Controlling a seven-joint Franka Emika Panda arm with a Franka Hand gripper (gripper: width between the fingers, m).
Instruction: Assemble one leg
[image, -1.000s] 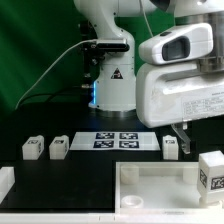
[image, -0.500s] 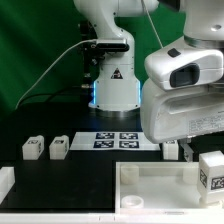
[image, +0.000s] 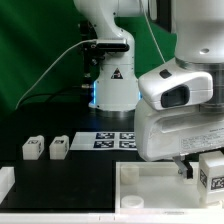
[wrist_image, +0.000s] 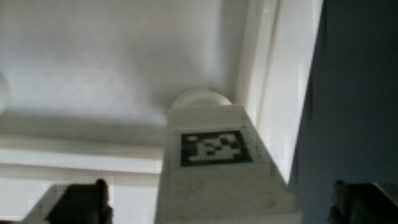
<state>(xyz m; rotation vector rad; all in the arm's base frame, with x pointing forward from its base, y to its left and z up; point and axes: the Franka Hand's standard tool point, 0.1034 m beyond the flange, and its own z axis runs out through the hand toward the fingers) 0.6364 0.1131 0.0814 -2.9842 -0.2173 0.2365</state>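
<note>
White plastic, the leg (wrist_image: 222, 150) stands between the spread fingers (wrist_image: 80, 200) of the gripper (wrist_image: 222, 205), neither touching it. Straddling it this way probably centres the coming grasp.

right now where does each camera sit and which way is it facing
Exterior view: off the arm, across the table from the robot base, facing it and the green backdrop; the arm and end effector show.
Wrist view: on the wrist, looking along the open end effector at a tagged leg; both fingertips show.
Shared: the end effector.
</note>
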